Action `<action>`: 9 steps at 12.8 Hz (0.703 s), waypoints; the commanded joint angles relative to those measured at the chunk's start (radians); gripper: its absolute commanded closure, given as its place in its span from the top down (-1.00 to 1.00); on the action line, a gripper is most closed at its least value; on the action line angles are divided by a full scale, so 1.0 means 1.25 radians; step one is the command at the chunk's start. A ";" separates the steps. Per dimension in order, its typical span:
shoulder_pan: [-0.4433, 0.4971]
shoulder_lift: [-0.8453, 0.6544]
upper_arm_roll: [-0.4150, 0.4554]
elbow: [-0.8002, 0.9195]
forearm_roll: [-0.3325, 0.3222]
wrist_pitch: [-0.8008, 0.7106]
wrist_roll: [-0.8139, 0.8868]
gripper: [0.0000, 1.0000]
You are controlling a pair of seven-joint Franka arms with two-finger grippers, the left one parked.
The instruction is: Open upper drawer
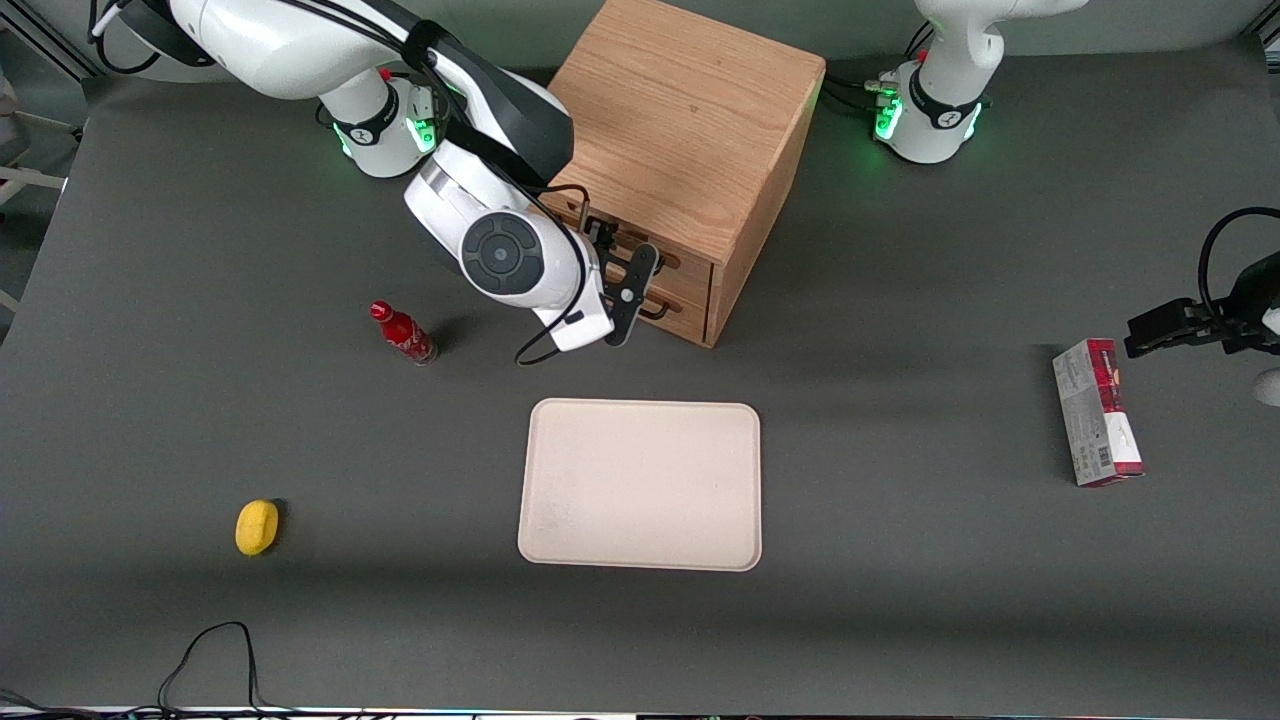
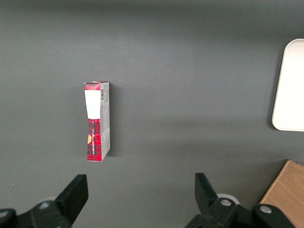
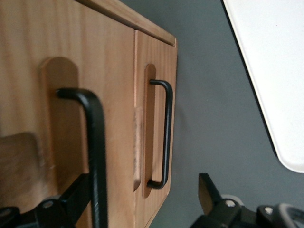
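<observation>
The wooden cabinet [image 1: 680,110] stands at the back of the table. Its upper drawer [image 1: 690,262] [image 3: 28,85] looks shut, and so does the matching lower drawer [image 1: 685,305] [image 3: 154,57] beneath it. My right gripper [image 1: 625,268] [image 3: 142,192] is right in front of the drawer fronts, at drawer height. It is open. The upper drawer's black bar handle [image 3: 96,142] runs between the two fingers, close against one finger [image 3: 71,197]. The other finger [image 3: 208,192] stands out past the lower drawer's handle [image 3: 165,133]. Nothing is held.
A cream tray [image 1: 640,485] [image 3: 270,71] lies nearer the camera than the cabinet. A red bottle [image 1: 402,333] lies beside the arm, and a yellow object [image 1: 257,527] nearer the camera. A red and grey box [image 1: 1097,412] [image 2: 97,121] lies toward the parked arm's end.
</observation>
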 commanded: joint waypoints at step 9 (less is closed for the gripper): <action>-0.007 0.076 -0.166 0.189 -0.062 0.010 -0.259 1.00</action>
